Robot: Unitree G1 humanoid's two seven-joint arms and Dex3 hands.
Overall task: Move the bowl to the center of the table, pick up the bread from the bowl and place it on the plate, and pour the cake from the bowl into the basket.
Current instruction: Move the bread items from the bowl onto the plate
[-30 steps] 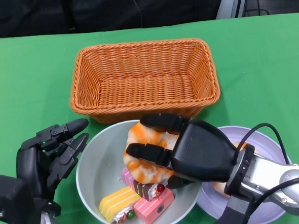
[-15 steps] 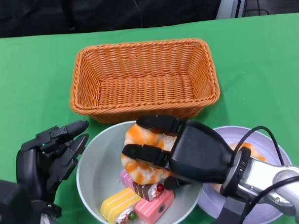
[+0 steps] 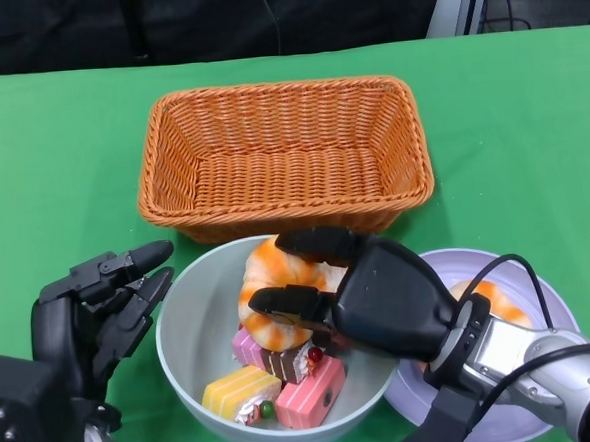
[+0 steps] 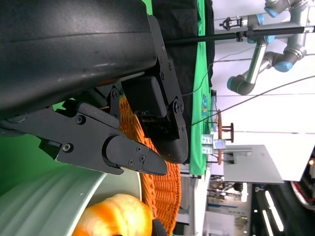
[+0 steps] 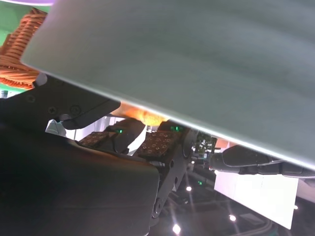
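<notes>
Right hand grips the bread over the bowl.
Left hand mostly closed, empty, just beside the bowl; basket behind it.

Woven wicker basket, orange, rough ribbed weave, sitting behind the bowl. Bowl looking like smooth matt grey-green plastic, showing a faint sheen along its wall in the right wrist view. Bread in the bowl looking soft matt orange and white, like spongy foam. Cake pieces in the bowl looking smooth, satin, toy-like. Plate right of the bowl appearing smooth pale lilac plastic. Green tablecloth lying matt, cloth-like. Right hand and left hand showing matt black plastic shells; forearms shining brushed silver metal.
</notes>
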